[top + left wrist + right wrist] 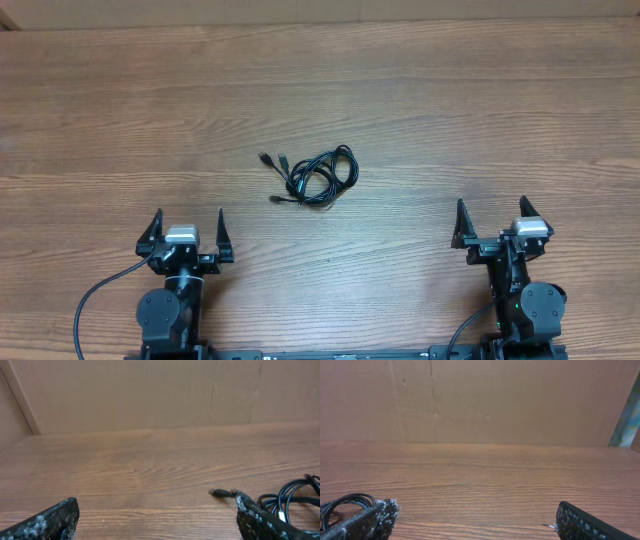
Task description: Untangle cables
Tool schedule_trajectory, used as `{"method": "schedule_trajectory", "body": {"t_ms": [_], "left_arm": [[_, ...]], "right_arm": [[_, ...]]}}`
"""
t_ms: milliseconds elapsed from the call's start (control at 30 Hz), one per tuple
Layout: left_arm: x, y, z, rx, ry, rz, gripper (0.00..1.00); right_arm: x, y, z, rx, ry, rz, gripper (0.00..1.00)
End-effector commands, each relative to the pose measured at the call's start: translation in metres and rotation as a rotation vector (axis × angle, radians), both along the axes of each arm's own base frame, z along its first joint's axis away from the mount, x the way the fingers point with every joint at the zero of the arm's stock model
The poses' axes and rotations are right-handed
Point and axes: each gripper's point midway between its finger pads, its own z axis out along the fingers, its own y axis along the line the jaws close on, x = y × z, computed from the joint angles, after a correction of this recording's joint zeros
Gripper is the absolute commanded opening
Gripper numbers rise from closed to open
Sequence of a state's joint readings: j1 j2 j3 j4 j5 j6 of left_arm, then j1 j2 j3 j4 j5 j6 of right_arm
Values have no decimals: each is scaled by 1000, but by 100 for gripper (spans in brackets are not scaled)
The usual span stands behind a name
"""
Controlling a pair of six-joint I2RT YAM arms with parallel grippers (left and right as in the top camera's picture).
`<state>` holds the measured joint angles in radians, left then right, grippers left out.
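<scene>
The thin black cables (315,176) with small dark plugs lie as one knotted bundle on the brown wooden bench (450,100), probably so that both arms can reach them. The left pincer (188,224) and the right pincer (492,210) sit low on either side of the bundle, well apart from it. Both are wide and empty.

Left gripper (189,216) sits at lower left, jaws spread wide, fingers pointing up the frame. Right gripper (492,205) mirrors it at lower right, jaws equally wide, both empty.
</scene>
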<state>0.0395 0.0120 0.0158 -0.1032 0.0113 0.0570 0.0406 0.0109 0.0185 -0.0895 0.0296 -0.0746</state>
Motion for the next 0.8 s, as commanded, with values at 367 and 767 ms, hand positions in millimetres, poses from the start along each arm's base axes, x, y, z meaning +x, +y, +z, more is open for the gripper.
{"method": "schedule_trajectory", "body": {"t_ms": [367,767], "left_arm": [[-26,1,30,-39,286,17,100],[-8,-11,51,-82,689,-44,100]], "right_arm": [[0,0,-2,-1,-3,2,100],[0,0,-2,-1,-3,2,100]]}}
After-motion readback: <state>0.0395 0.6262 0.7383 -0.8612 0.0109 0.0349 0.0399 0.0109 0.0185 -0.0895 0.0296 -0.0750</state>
